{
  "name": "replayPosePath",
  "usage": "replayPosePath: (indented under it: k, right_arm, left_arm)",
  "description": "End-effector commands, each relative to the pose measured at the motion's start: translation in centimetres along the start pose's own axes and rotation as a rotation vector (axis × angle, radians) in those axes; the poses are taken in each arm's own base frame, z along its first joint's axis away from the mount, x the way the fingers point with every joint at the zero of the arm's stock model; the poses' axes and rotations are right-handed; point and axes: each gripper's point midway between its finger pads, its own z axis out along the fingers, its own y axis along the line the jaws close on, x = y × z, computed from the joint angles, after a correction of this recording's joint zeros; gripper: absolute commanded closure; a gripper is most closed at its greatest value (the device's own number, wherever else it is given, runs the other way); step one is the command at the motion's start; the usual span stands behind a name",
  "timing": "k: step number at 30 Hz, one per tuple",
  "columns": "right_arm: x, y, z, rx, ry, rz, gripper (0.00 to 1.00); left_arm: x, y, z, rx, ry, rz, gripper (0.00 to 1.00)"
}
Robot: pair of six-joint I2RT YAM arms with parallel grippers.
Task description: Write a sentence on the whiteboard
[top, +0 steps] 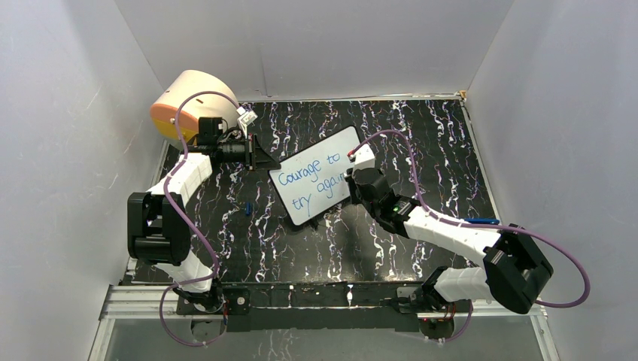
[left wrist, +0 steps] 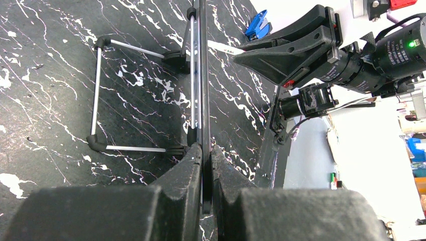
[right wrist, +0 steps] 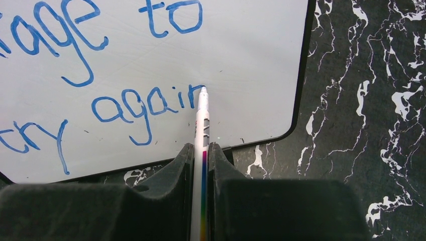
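The whiteboard stands tilted mid-table, propped on a wire stand. The sentence, in blue marker, reads "Courage to / try again", its end hidden behind my right gripper. My left gripper is shut on the board's left edge; the left wrist view shows the board edge-on between its jaws. My right gripper is shut on a white marker with a rainbow stripe. The marker's tip touches the board at the unfinished last letter of "again".
A cream-and-orange drum stands at the back left behind my left arm. A small blue cap lies on the black marbled table left of the board. A blue pen lies at the right.
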Motion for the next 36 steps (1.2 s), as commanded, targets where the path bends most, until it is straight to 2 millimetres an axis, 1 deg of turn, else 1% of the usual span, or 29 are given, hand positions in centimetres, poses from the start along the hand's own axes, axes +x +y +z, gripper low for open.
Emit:
replayPosePath:
  k: [1,9,13,16,19,25,30,36]
  right_arm:
    - [-0.1,-0.4,-0.2,0.016,-0.011,0.034,1.0]
    - [1.2,-0.4,-0.6,0.002,0.025,0.037,1.0]
    - [1.3,-0.4,-0.8,-0.002,0.029,0.04,1.0]
    - [1.0,-0.5,-0.9,0.002,0.02,0.043,1.0]
    - [0.3,-0.7,-1.2,0.008,-0.007,0.05,1.0]
    - [-0.6,-1.5,-1.5,0.035,-0.042,0.061,1.0]
    - [-0.9,-1.6,-1.2,0.033,-0.054,0.07,1.0]
    - [-1.0,-1.1,-0.3,0.013,-0.058,0.073,1.0]
  left_arm:
    - [2.5,3.3,0.5,-0.121,0.058,-0.061,1.0]
    - [2.5,3.3,0.5,-0.123,0.058,-0.06,1.0]
    - [2.5,3.3,0.5,-0.124,0.058,-0.06,1.0]
    - [2.5,3.3,0.5,-0.124,0.059,-0.061,1.0]
    - [2.5,3.4,0.5,-0.126,0.059,-0.062,1.0]
    - [2.6,3.4,0.5,-0.127,0.059,-0.062,1.0]
    - [2.5,3.4,0.5,-0.125,0.059,-0.061,1.0]
    - [2.6,3.4,0.5,-0.126,0.06,-0.063,1.0]
